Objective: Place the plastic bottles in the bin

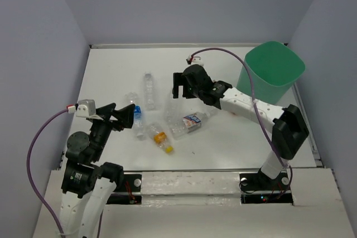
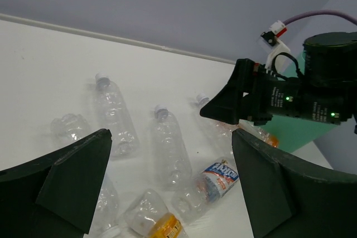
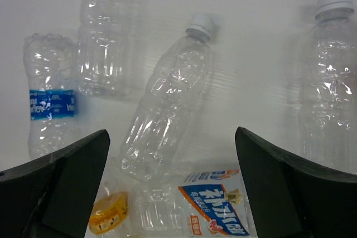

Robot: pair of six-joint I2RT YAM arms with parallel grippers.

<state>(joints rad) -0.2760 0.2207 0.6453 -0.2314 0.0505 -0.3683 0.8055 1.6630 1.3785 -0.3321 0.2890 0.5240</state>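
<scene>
Several clear plastic bottles lie in a loose cluster mid-table. One has a white-red-blue label [image 1: 191, 121], one an orange label [image 1: 160, 136], one a blue label [image 1: 137, 116]; a long clear one [image 1: 149, 88] lies behind. The mint-green bin [image 1: 272, 69] stands at the far right. My left gripper [image 1: 131, 117] is open and empty, just left of the cluster. My right gripper [image 1: 179, 93] is open and empty, hovering above the cluster. In the right wrist view, a white-capped clear bottle [image 3: 167, 104] and the white-red-blue bottle [image 3: 215, 204] lie below the open fingers [image 3: 67, 182].
The left wrist view shows the right arm's wrist [image 2: 279, 96] ahead, with the bin [image 2: 315, 132] behind it. Grey walls enclose the table on three sides. A purple cable [image 1: 234, 59] arcs over the right arm near the bin.
</scene>
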